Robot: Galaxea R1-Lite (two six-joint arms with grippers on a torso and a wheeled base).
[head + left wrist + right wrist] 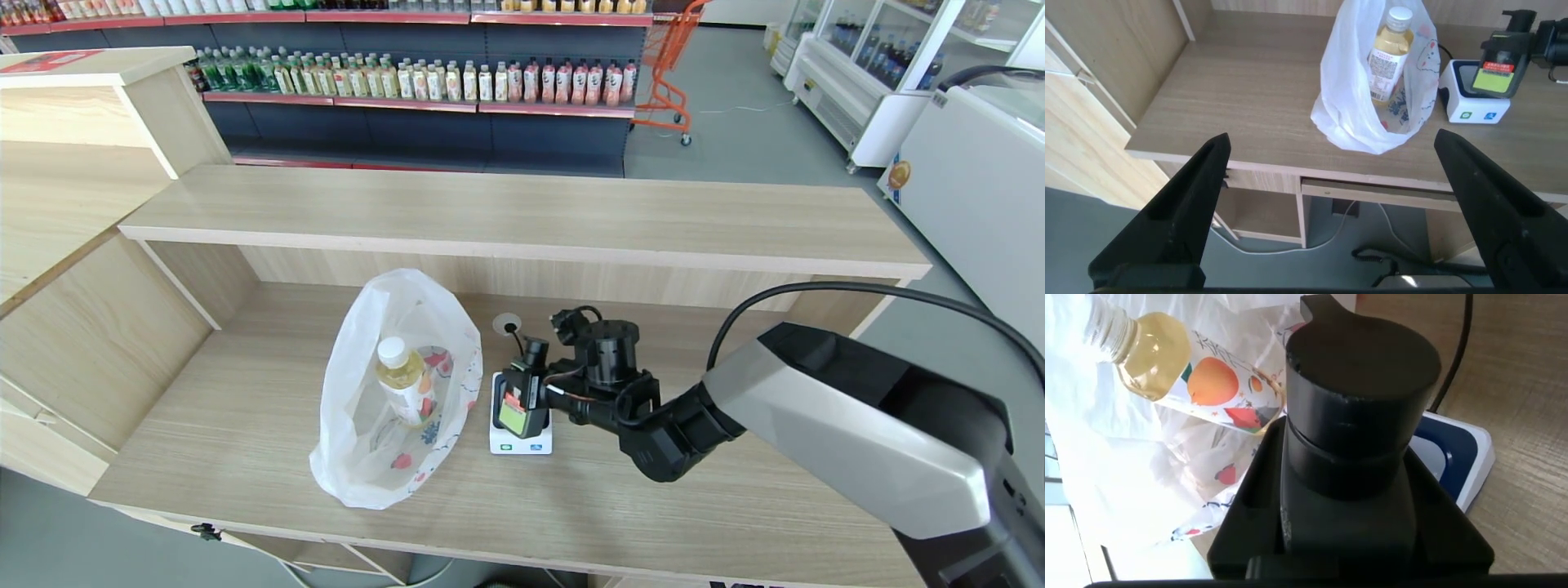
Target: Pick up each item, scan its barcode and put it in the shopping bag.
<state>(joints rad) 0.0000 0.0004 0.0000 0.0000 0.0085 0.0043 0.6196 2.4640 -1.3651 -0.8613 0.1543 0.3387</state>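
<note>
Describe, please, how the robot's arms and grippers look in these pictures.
The right arm has a silver-grey shell, black joints and a black cable arching over it. The left gripper has two broad, black, wedge-shaped fingers.

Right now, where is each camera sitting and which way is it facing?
Head view: on the head, facing forward and down at the counter; shows the right end effector holding a black item at the scanner.
Left wrist view: above counter height, in front of the counter's edge, facing the shopping bag; the open left end effector frames it.
Right wrist view: just behind the held item, facing bag and scanner.
Shared: all three show the bag, its bottle and the scanner.
</note>
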